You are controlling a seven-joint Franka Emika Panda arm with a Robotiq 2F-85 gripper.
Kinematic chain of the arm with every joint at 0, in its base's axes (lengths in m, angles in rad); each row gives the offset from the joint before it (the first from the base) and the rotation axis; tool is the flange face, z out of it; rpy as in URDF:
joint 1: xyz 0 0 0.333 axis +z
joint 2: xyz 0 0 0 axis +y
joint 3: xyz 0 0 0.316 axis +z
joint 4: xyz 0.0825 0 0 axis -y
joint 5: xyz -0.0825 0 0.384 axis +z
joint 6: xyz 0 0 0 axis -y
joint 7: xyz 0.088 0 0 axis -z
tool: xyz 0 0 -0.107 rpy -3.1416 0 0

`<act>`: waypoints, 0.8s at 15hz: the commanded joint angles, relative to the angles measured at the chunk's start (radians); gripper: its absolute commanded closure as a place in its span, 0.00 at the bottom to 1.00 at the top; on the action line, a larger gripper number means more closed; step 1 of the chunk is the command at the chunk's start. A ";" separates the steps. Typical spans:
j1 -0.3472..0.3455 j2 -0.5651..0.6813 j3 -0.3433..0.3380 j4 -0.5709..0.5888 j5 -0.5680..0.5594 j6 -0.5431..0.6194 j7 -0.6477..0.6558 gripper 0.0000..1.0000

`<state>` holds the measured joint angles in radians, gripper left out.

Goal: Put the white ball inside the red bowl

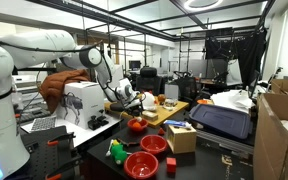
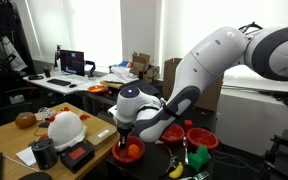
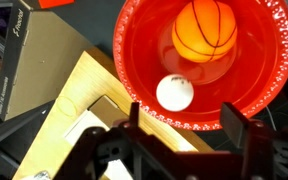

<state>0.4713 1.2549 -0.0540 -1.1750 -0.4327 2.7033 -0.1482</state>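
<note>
In the wrist view a small white ball (image 3: 174,92) lies inside a red bowl (image 3: 134,60), next to an orange basketball-patterned ball (image 3: 204,30). My gripper (image 3: 184,125) is open and empty, its two fingers just above the bowl's near rim and apart from the white ball. In both exterior views the gripper (image 1: 127,108) (image 2: 124,140) hangs right over this red bowl (image 1: 136,126) (image 2: 129,153). The white ball is hidden in the second of them; only the orange ball shows in the bowl there.
The bowl rests beside a light wooden board (image 3: 79,95) and a dark box (image 3: 24,60). Two more red bowls (image 1: 154,144) (image 1: 141,165) and a green toy (image 1: 116,151) stand nearby. A large white rounded object (image 2: 66,126) sits on the board, with a cardboard box (image 1: 181,137) close by.
</note>
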 commanded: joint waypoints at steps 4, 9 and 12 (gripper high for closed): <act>0.022 -0.073 -0.048 -0.063 -0.007 -0.007 0.058 0.00; 0.003 -0.228 -0.062 -0.216 -0.001 -0.044 0.057 0.00; -0.035 -0.347 -0.041 -0.337 -0.005 -0.100 0.036 0.00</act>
<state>0.4611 1.0730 -0.1139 -1.3239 -0.4325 2.6656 -0.1089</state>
